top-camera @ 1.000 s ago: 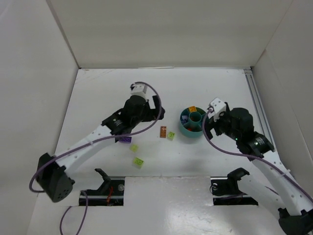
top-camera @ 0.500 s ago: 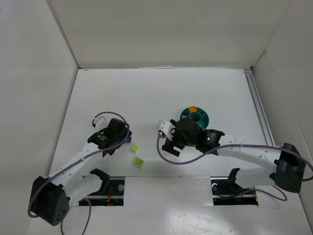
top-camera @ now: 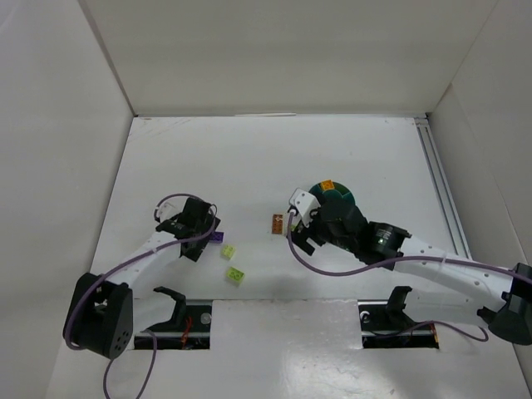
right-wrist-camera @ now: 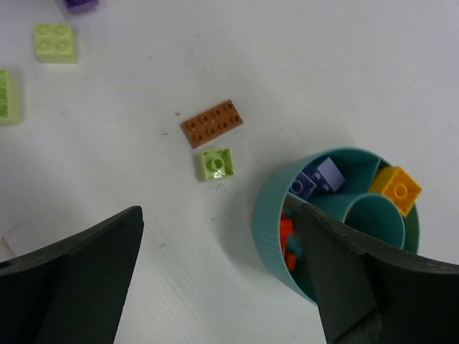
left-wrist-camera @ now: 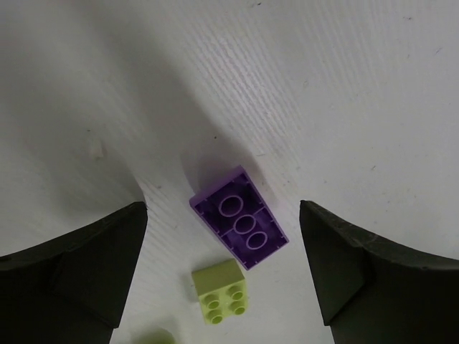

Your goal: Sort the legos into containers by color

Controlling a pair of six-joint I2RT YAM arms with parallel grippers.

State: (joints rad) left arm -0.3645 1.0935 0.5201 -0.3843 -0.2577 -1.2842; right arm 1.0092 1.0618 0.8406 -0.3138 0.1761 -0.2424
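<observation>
Partway: the teal bowl (right-wrist-camera: 267,229) holds purple, yellow and orange legos (right-wrist-camera: 319,175) in separate compartments. Left of the bowl, a brown brick (right-wrist-camera: 211,123), three lime bricks (right-wrist-camera: 216,163) and a purple brick (left-wrist-camera: 240,226) lie on the worktop (right-wrist-camera: 193,251). Fingers released on both: left gripper (left-wrist-camera: 222,208) flanking the purple brick, right gripper (right-wrist-camera: 219,215) beside the bowl.

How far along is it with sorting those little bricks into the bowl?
Partly done. The teal bowl already holds purple bricks, a yellow one and red-orange ones in separate compartments. In hand: nothing is gripped; the left gripper is open with its fingers either side of a loose purple brick, and the right gripper is open too. Left: that purple brick, a brown brick and three lime green bricks.
</observation>
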